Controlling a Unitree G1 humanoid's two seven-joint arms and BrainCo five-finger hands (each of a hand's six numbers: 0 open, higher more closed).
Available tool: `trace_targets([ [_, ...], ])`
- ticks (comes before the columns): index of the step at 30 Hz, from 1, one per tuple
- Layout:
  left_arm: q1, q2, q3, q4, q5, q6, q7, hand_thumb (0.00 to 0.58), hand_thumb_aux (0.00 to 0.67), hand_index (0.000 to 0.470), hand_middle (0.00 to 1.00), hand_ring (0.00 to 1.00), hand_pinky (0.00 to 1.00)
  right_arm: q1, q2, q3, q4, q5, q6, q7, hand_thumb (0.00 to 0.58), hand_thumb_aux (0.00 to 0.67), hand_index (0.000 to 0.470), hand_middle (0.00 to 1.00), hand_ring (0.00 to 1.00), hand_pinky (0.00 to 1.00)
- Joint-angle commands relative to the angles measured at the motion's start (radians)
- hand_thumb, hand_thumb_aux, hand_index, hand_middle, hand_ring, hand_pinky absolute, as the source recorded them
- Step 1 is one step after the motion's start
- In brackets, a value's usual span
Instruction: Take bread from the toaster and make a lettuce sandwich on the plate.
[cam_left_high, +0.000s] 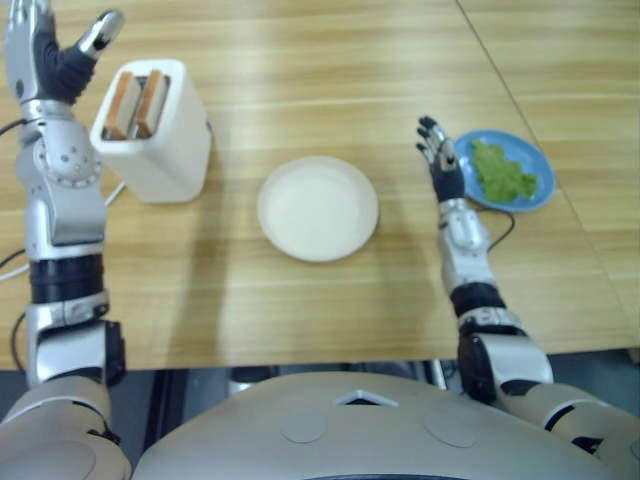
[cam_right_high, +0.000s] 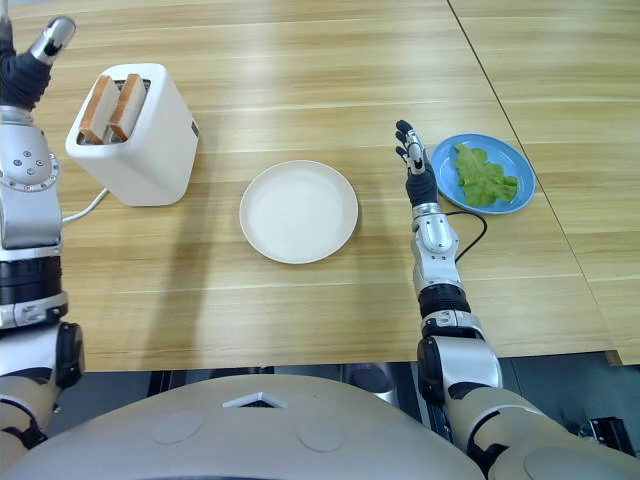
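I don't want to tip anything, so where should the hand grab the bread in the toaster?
Pinch the top edge of one bread slice, across its flat faces, coming straight down from above. Both slices stand upright in the toaster slots, so only their tops are free. The left hand is nearest.

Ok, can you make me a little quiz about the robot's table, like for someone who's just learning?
1. True or false: the toaster is empty.
2. Fill in: the white plate in the middle of the table holds ____.
3. Where is the lettuce? A) on the white plate B) on the blue plate C) in the toaster

Key: 1 false, two bread slices stand in its slots. 2 nothing. 3 B.
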Motion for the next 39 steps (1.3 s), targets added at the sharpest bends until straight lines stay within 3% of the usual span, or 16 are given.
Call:
trace_targets([
  [1,-0.016,0.009,-0.087,0.155,0.084,0.081,0.031,0.0,0.0,0.0,0.0,0.0,0.0,0.012,0.0,-0.002,-0.002,-0.004,0.005,-0.006,0.0,0.0,0.0,0.0,0.0,0.0],
  [10,-0.05,0.029,-0.189,0.352,0.123,0.162,0.043,0.0,0.0,0.0,0.0,0.0,0.0,0.023,-0.006,-0.001,-0.018,-0.003,0.009,-0.001,0.0,0.0,0.0,0.0,0.0,0.0],
  [24,-0.025,0.06,-0.158,0.321,0.076,0.263,0.054,0.0,0.0,0.0,0.0,0.0,0.0,0.025,-0.012,0.003,-0.03,-0.003,0.016,0.01,0.0,0.0,0.0,0.0,0.0,0.0],
  [39,-0.005,0.071,-0.234,0.286,0.105,0.265,0.03,0.0,0.0,0.0,0.0,0.0,0.0,0.033,-0.016,0.004,-0.054,-0.007,0.027,0.012,0.0,0.0,0.0,0.0,0.0,0.0],
])
